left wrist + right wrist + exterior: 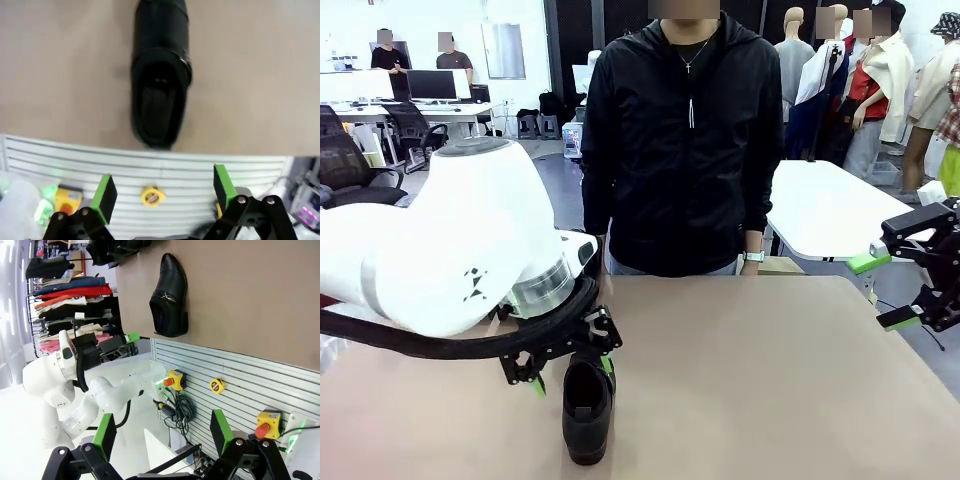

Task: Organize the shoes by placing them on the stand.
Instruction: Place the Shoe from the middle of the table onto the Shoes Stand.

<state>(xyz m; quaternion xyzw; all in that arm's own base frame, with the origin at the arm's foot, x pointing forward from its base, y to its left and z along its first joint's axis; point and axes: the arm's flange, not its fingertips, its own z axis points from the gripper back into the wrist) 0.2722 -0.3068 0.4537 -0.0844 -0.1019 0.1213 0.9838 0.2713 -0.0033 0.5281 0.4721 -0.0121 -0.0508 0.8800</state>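
The counter (750, 370) carries one shoe (587, 408) near its robot-side edge, the toe partly hidden behind the left arm. The left claw (570, 372) hangs wide open just above the shoe, empty. The right claw (885, 290) gapes open at the counter's right edge, cut off by the frame.

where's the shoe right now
The shoe stands on the table near the robot-side edge, left of centre in the front view, directly below the open left gripper.
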